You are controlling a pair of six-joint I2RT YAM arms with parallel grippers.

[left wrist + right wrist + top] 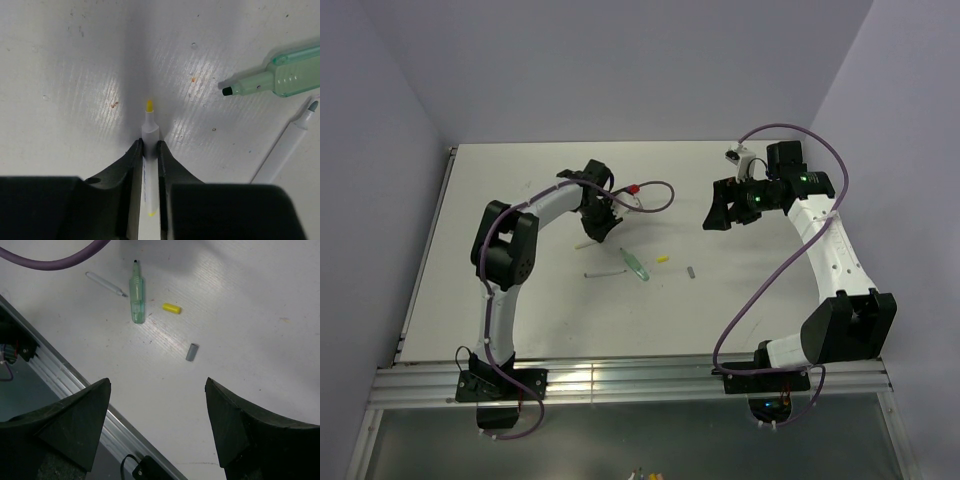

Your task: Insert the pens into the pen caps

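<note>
My left gripper (148, 145) is shut on the pale yellow-white pen (149, 127), whose yellow tip sticks out ahead just above the table; in the top view that gripper (598, 222) is left of centre. The translucent green pen (280, 75) and the grey-white pen (285, 147) lie to its right. My right gripper (157, 385) is open and empty, held high; in the top view it (718, 215) is right of centre. Below it lie the green pen (137, 297), the grey-white pen (105, 284), the yellow cap (171, 308) and the grey cap (192, 352). The black pen and purple cap are out of view.
A purple cable (655, 200) with a red connector (633, 188) loops in the air above the left gripper. Another purple cable (55, 260) crosses the right wrist view. The metal rail (620, 380) marks the table's near edge.
</note>
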